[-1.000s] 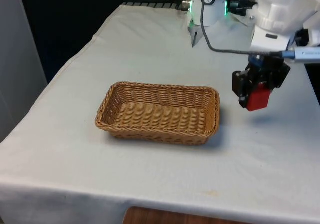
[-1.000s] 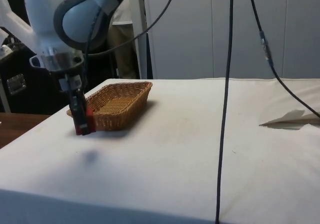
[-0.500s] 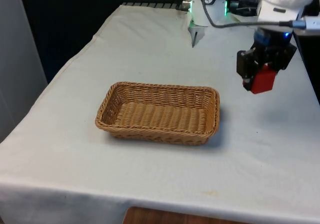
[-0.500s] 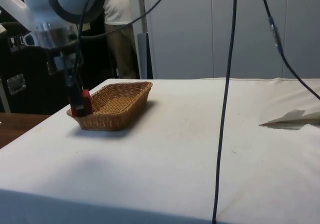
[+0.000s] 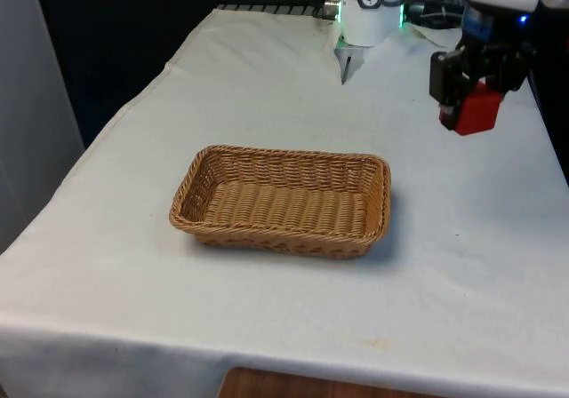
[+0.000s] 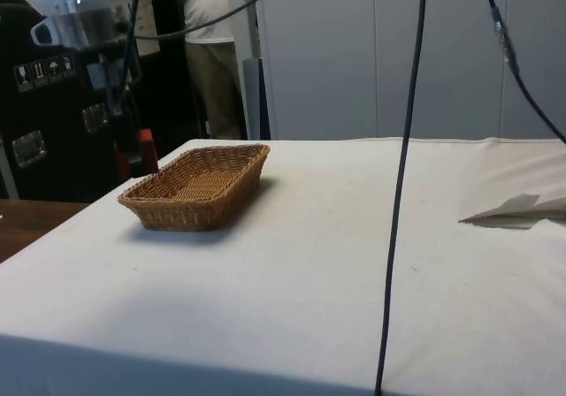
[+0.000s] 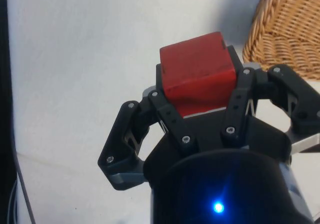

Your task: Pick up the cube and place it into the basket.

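Clamping red cube (image 5: pixel 480 111), gripper (image 5: pixel 471 96); woven wicker basket (image 5: pixel 283 200) apart.

Cube (image 5: pixel 479 111) red. Gripper (image 5: pixel 471 91) black. Basket (image 5: pixel 283 200) tan woven wicker. Cloth (image 5: pixel 267 87) white, plain. Person's (image 6: pixel 202 7) shirt white.

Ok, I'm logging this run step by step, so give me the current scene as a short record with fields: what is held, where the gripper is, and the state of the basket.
held object: red cube, clamped between the fingers
gripper: shut on the cube, raised well above the table, off to the front view's right of the basket
basket: wicker, rectangular, standing on the white cloth, nothing inside
cube in basket: not yet
background: a person stands behind the table in the side view
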Robot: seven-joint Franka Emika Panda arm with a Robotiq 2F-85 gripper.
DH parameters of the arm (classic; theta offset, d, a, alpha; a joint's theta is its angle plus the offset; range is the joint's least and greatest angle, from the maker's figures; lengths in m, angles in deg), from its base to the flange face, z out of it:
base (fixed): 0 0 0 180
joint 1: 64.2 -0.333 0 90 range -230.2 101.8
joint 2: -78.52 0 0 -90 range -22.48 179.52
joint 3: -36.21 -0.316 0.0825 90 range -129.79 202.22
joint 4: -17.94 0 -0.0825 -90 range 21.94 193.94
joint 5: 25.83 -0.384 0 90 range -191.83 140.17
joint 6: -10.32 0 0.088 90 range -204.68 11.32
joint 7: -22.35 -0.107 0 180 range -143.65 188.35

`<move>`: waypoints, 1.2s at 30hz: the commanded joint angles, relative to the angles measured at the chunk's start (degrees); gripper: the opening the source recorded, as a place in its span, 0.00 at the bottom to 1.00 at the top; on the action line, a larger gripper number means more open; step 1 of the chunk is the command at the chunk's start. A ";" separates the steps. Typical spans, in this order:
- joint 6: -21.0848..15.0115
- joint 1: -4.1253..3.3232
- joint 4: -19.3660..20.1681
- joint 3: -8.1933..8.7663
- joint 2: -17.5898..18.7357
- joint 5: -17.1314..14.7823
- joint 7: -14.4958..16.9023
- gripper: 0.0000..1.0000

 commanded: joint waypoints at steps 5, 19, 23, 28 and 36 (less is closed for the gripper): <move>1.43 0.00 0.17 -0.23 -1.72 -0.06 0.34 0.03; 3.09 0.40 0.63 -0.46 -4.47 -0.46 0.97 0.03; 2.92 0.86 1.03 -0.23 -5.04 -1.32 1.89 0.03; 2.75 1.26 1.55 0.52 -5.67 -2.92 3.50 0.03; 2.52 1.78 2.23 1.89 -6.42 -5.44 6.07 0.03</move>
